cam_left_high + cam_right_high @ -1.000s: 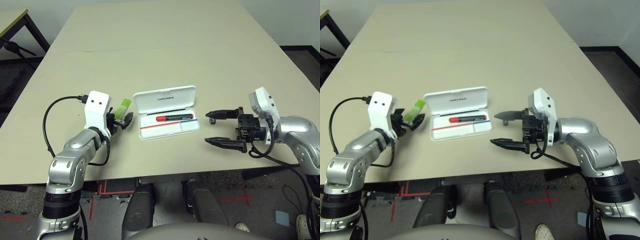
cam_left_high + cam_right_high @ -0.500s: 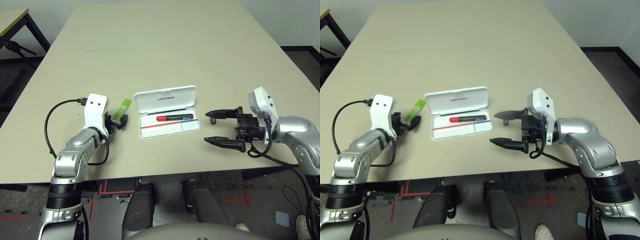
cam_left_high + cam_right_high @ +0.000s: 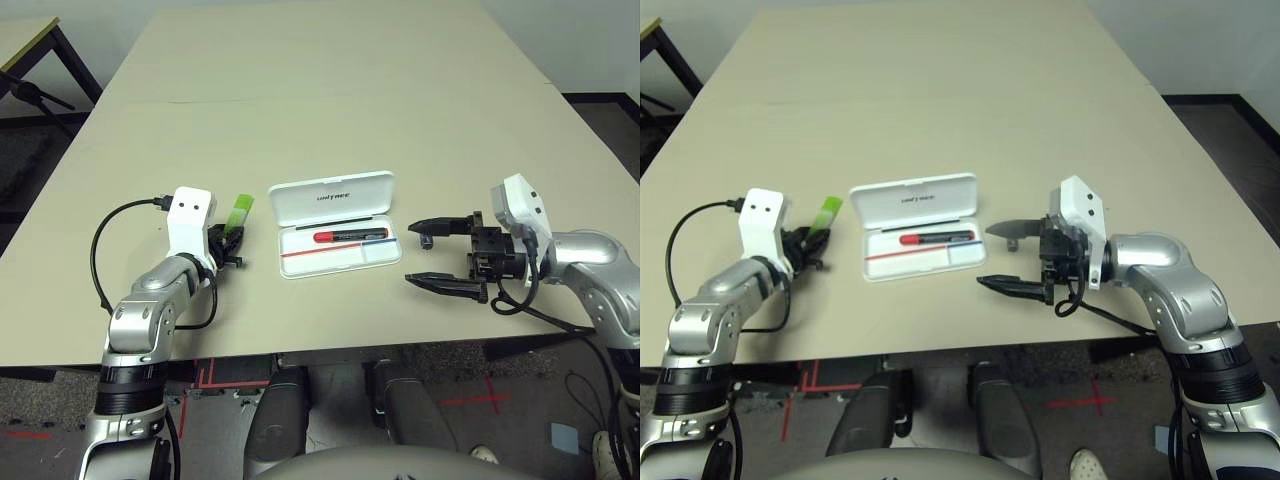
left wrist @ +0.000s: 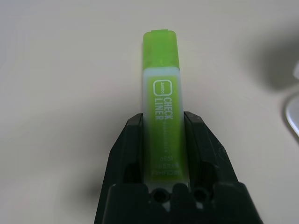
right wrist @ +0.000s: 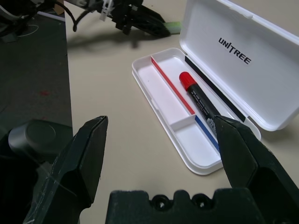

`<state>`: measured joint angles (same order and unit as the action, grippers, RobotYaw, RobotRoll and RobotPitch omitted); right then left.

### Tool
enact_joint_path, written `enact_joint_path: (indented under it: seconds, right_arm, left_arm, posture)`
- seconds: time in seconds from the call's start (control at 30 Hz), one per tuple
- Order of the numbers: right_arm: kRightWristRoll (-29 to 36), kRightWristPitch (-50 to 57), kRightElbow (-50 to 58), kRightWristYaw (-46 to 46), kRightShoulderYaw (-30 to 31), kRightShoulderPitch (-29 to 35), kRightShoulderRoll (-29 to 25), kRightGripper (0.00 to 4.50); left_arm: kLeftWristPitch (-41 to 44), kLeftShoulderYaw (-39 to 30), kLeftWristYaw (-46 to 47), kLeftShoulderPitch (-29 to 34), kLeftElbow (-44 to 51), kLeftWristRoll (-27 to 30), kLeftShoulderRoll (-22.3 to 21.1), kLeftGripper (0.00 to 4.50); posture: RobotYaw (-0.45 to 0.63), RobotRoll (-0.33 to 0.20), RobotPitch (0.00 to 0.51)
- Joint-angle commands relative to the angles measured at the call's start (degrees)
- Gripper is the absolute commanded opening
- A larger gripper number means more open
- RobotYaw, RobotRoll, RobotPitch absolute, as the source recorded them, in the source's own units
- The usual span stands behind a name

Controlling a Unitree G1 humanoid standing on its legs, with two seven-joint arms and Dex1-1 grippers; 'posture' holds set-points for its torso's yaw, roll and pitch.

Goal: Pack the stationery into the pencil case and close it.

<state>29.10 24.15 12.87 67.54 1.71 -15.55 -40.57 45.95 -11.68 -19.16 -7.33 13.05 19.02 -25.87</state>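
Observation:
The pencil case [image 3: 330, 258] lies open at the table's middle, its white lid [image 3: 331, 196] folded back. A black marker with a red cap [image 3: 350, 236] lies inside it, beside the red and blue stripes. To the left of the case, my left gripper [image 3: 229, 243] is shut on the lower half of a lime-green highlighter [image 4: 161, 93]. The highlighter's far end [image 3: 240, 206] sticks out beyond the fingers, low over the table. My right gripper [image 3: 413, 254] hangs open to the right of the case, with nothing between its fingers [image 5: 236, 154].
The beige table [image 3: 330, 90] stretches far beyond the case. A black cable [image 3: 100, 235] loops from my left wrist. Dark floor and a second table's leg [image 3: 40, 95] lie off the left edge.
My left gripper has closed on the green highlighter, which has shifted a little to the left. The right arm has edged slightly left, still open.

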Motion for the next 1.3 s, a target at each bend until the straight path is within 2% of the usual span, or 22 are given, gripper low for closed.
enact_joint_path:
  seconds: [0.03, 0.37, 0.5, 0.6, 0.9, 1.1, 1.3]
  right_arm:
    - [-0.7, -1.2, -1.4, 0.5, 1.0, -0.9, 0.4, 4.50]
    - [-1.8, -3.3, -5.1, 1.8, 2.4, -3.0, 1.2, 4.50]
    - [-2.1, -3.8, -6.1, 2.2, 2.7, -3.6, 1.5, 4.50]
    - [-2.2, -4.2, -6.7, 2.5, 2.9, -3.8, 1.6, 4.50]
    - [-2.9, -4.9, -7.1, 3.2, 2.8, -3.4, 1.4, 4.50]
    - [-3.2, -5.0, -6.8, 3.1, 2.8, -2.9, 1.3, 4.50]
    - [-3.3, -4.8, -6.4, 2.7, 2.8, -2.8, 1.3, 4.50]
  left_arm:
    - [0.6, -2.6, -4.8, 4.1, 3.2, 3.4, -2.5, 1.13]
    - [-5.9, -8.7, -22.1, 17.3, 7.0, 10.2, -12.6, 1.13]
    - [-10.9, -7.9, -27.3, 19.3, 7.2, 9.6, -15.1, 1.13]
    - [-14.0, -5.3, -30.7, 17.9, 9.3, 8.9, -17.1, 1.13]
    - [-16.2, 4.5, -35.4, 11.9, 14.1, 7.2, -21.8, 1.13]
    - [-18.9, 11.9, -36.3, 5.3, 12.2, 3.7, -21.4, 1.13]
    - [-25.7, 20.1, -38.7, -1.8, 5.4, -2.7, -19.8, 1.13]
  posture:
    - [0.00, 0.000, 0.151]
    - [0.04, 0.000, 0.149]
    - [0.04, 0.000, 0.147]
    - [0.04, 0.000, 0.144]
    - [0.02, 0.000, 0.145]
    - [0.01, 0.000, 0.145]
    - [-0.01, 0.000, 0.147]
